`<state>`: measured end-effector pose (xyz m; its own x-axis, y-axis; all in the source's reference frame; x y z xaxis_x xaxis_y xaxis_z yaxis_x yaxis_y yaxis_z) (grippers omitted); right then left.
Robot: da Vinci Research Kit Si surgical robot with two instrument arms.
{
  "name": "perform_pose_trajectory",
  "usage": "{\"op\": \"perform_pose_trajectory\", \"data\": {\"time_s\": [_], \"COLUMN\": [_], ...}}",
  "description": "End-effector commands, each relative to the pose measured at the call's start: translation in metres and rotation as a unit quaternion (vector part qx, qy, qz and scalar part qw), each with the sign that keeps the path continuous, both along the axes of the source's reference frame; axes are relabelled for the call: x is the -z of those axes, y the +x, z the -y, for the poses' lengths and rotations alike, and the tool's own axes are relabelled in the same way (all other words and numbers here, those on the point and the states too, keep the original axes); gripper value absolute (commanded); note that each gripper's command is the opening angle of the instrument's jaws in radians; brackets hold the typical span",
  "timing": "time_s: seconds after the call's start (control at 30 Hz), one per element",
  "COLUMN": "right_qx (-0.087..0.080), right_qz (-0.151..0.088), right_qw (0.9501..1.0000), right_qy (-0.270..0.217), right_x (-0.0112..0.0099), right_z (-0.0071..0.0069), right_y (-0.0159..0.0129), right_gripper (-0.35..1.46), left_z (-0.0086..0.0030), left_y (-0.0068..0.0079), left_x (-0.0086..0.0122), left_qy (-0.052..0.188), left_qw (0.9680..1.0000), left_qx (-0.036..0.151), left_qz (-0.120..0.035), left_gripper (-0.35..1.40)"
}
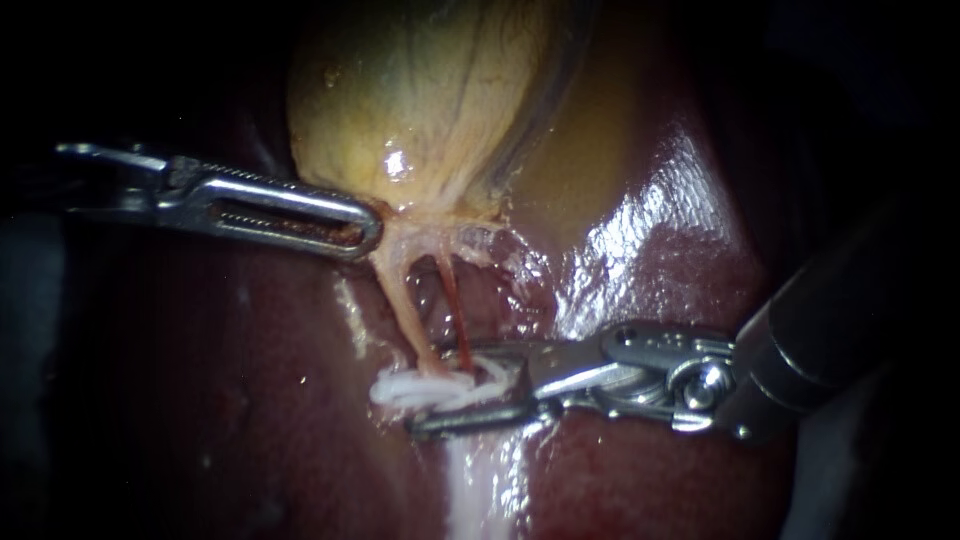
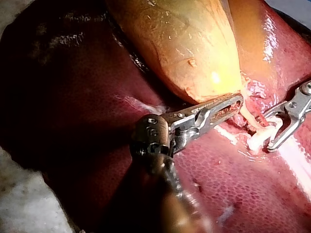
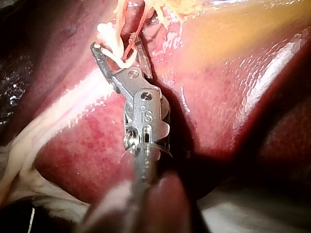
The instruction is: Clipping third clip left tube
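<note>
- Right instrument (image 1: 450, 392): jaws parted, straddling the white stringy tissue (image 1: 400, 388) at the foot of the pale left tube (image 1: 405, 310).
- Left instrument (image 1: 360, 232): jaws clenched on the gallbladder (image 1: 420, 100) at its lower edge.
- Liver (image 1: 650, 250) lies beneath.

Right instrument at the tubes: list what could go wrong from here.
1. The red tube runs right beside the left tube and seems to lie within the open jaws of the right instrument; closing may catch both.
2. White stringy tissue already crowds the jaws; closing may catch it.
3. The left instrument grips the gallbladder; a slip would slacken the tubes.
</note>
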<state>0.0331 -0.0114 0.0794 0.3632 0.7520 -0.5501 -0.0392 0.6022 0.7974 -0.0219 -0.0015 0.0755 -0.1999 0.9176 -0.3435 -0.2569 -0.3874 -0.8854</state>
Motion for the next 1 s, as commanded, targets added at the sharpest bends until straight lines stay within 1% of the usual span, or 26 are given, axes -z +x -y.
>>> {"op": "perform_pose_trajectory", "data": {"time_s": [0.03,0.23,0.43,0.77,1.0], "right_qx": [0.000,0.000,0.000,0.000,0.002], "right_qz": [0.000,-0.001,-0.001,-0.002,-0.004], "right_qw": [1.0000,1.0000,1.0000,0.9999,0.9999], "right_qy": [0.001,0.004,0.008,0.010,0.012], "right_x": [0.0001,0.0008,0.0013,0.0023,0.0032], "right_z": [-0.0002,-0.0011,-0.0017,-0.0022,-0.0023], "right_y": [-0.0001,-0.0007,-0.0011,-0.0021,-0.0028], "right_gripper": [0.49,0.50,0.50,0.50,0.50], "left_z": [0.0000,0.0000,0.0000,0.0000,0.0000], "left_y": [0.0000,0.0000,0.0000,0.0001,0.0001], "left_x": [0.0000,0.0000,0.0000,0.0000,0.0000], "left_qy": [0.000,0.000,0.000,0.000,0.000], "left_qw": [1.0000,1.0000,1.0000,1.0000,1.0000], "left_qx": [0.000,0.000,0.000,0.000,0.000], "left_qz": [0.000,0.000,0.000,0.000,0.000], "left_gripper": [-0.35,-0.35,-0.35,-0.35,-0.35]}}
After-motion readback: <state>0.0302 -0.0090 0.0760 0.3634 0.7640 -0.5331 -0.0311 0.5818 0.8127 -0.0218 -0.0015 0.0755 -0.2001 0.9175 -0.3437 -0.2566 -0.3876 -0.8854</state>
